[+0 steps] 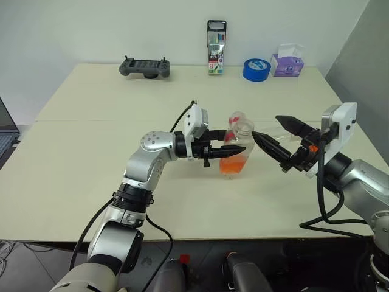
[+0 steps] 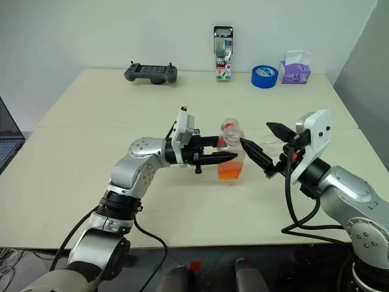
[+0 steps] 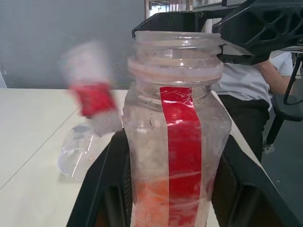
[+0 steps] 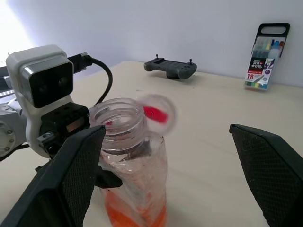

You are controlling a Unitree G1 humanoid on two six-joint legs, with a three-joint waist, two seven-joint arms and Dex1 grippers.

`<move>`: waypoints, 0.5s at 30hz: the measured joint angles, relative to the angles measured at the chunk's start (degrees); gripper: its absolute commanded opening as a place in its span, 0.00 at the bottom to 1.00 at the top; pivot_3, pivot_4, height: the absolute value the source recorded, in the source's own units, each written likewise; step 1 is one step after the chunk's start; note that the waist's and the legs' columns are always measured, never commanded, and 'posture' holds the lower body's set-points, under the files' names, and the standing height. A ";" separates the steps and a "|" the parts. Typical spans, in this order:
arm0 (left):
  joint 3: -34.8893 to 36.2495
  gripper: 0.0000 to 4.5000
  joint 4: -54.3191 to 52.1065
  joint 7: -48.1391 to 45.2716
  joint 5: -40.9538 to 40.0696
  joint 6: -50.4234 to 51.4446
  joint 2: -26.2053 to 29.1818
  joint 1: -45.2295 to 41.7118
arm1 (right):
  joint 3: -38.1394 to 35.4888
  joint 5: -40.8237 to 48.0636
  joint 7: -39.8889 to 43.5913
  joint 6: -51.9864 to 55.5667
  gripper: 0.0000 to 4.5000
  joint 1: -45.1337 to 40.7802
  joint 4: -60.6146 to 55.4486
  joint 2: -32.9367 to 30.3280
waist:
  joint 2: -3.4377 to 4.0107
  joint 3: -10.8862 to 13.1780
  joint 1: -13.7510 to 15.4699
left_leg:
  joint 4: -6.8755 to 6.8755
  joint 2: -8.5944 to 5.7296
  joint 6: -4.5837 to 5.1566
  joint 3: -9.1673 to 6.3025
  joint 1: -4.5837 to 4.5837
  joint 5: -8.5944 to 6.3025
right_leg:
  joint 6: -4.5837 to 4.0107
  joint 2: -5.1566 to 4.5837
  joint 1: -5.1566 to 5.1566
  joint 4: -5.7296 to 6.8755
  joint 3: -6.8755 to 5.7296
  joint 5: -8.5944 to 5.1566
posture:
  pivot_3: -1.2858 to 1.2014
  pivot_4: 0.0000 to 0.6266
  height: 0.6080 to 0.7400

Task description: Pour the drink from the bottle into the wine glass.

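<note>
Desk [image 1: 91,140]: pale cream top, wide, with a thin seam running across it left to right; far edge set against a plain white wall [image 1: 91,30]; grey panel [image 1: 364,48] at the upper right of the frame; along the far edge, a dark game controller [image 1: 144,67], an upright pack of coloured markers [image 1: 216,47], a roll of blue tape [image 1: 256,69], a purple tissue box [image 1: 287,63]; laptop edge [image 1: 6,131] at the far left; grey floor [image 1: 24,267] at the lower left; even, soft light.

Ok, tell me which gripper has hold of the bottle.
The left gripper: it is shut around the body of the bottle. The right gripper stands wide open next to the bottle's uncapped neck, gripping nothing.
</note>
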 measured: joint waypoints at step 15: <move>0.41 0.39 1.13 3.25 1.50 -1.31 0.57 0.20 | 2.80 0.01 0.51 -0.57 0.99 -0.74 0.28 -2.02 | 0.00 0.00 0.02 | 0.00 0.02 0.00 -0.02 0.00 0.00 | 0.00 0.00 0.00 0.00 -0.01 0.00 | 0.52 0.24 1.00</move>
